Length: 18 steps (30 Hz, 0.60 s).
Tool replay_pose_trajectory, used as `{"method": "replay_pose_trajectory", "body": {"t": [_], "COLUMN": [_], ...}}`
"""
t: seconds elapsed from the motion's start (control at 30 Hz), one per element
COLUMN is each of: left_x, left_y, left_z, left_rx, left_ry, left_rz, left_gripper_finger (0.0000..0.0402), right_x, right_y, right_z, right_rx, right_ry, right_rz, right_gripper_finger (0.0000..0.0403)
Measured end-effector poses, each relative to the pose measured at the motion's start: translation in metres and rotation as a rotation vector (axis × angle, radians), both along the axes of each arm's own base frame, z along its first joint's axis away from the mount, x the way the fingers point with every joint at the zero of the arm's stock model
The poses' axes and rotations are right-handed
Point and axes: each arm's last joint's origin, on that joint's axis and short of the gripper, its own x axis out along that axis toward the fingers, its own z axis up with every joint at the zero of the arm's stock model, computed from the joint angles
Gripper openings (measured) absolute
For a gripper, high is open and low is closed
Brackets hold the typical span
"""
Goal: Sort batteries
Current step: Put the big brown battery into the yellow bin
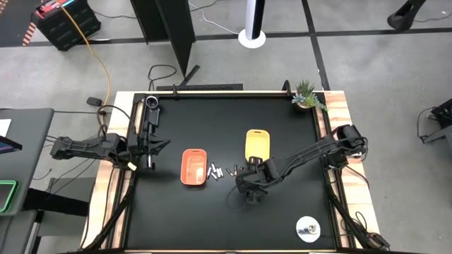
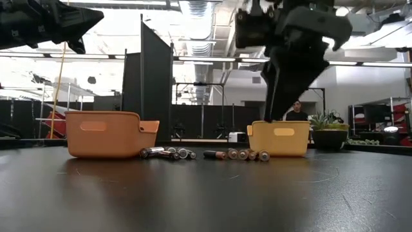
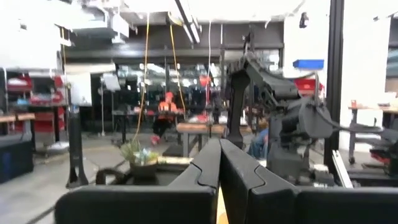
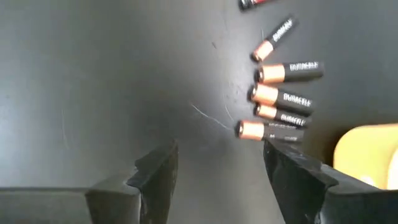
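Observation:
Several tiny batteries lie on the black table between two trays. A silvery group [image 1: 214, 171] [image 2: 166, 153] sits beside the orange tray [image 1: 194, 167] [image 2: 106, 133]. A dark, copper-ended group [image 1: 236, 169] [image 2: 241, 154] [image 4: 277, 99] sits beside the yellow tray [image 1: 258, 144] [image 2: 278, 138] [image 4: 367, 152]. My right gripper [image 1: 248, 189] [image 4: 217, 155] hovers open above the table, just to the near side of the dark batteries, and touches nothing. My left gripper [image 1: 150, 144] [image 3: 219, 155] waits shut and empty, raised over the table's left side.
A round silver disc [image 1: 308, 227] lies near the table's near right corner. A small potted plant [image 1: 307, 95] [image 2: 328, 125] stands at the far right corner. A camera mount [image 1: 151, 104] stands at the far left. Bare black table spreads toward the near edge.

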Motion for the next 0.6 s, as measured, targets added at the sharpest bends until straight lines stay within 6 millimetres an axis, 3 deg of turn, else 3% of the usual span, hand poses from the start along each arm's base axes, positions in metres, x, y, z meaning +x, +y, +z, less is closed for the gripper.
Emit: {"method": "replay_pose_trajectory", "body": {"t": [0.2,0.4,0.6], "left_x": [0.001,0.002,0.002], "left_y": [0.000,0.000,0.000], "left_z": [-0.004,-0.006,-0.006], "left_rx": [-0.035,-0.072,-0.082], "left_ry": [0.039,0.052,0.057], "left_rz": [-0.013,-0.024,-0.027], "left_gripper_finger": [0.0000,0.0000,0.0000], "right_x": [-0.003,-0.011,-0.008], "right_y": [0.002,-0.009,-0.013], "right_z": [-0.015,-0.033,-0.038], "right_rx": [-0.060,-0.048,-0.014], "right_ry": [-0.009,0.039,-0.013], "right_rz": [-0.053,-0.182,-0.242], "right_gripper_finger": [0.0256,0.0256,0.0256]}}
